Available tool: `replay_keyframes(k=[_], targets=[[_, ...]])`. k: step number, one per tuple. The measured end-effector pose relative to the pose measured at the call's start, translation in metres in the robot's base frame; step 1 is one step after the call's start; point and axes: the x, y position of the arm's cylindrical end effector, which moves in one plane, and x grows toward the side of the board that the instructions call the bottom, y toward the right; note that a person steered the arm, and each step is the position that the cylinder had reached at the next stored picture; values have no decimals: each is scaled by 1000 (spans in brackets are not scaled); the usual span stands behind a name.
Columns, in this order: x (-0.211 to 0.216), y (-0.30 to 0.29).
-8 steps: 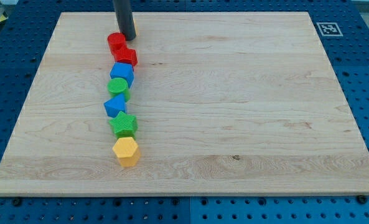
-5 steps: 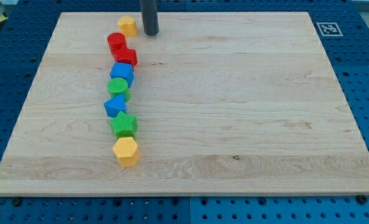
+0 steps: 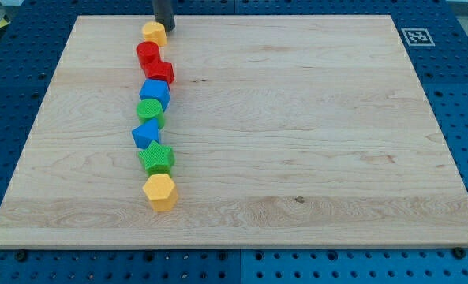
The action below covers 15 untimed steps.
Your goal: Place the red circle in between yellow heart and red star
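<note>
The red circle (image 3: 147, 54) lies near the board's top left, heading a column of blocks. The red star (image 3: 160, 72) touches it just below and to the right. The yellow heart (image 3: 154, 32) sits just above the red circle, close to it. My tip (image 3: 164, 26) is at the board's top edge, touching the yellow heart's upper right side. Only the rod's lower end shows.
Below the red star the column runs down: a blue block (image 3: 155, 92), a green circle (image 3: 150, 111), a blue block (image 3: 147, 133), a green star (image 3: 156, 158) and a yellow hexagon (image 3: 160, 191). A fiducial marker (image 3: 414, 36) sits at the board's top right corner.
My tip swung right, away from the red circle, then came back left and up behind the yellow heart. The heart has shifted slightly left, closer above the red circle.
</note>
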Motion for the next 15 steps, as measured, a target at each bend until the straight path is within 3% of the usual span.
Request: replay_keyframes(k=[2,3,4,5,6,8,15], targets=[[-7,-2],[-17,-40],[-7,-94],[37,-102],[69,-96],[88,-96],[84,-56]])
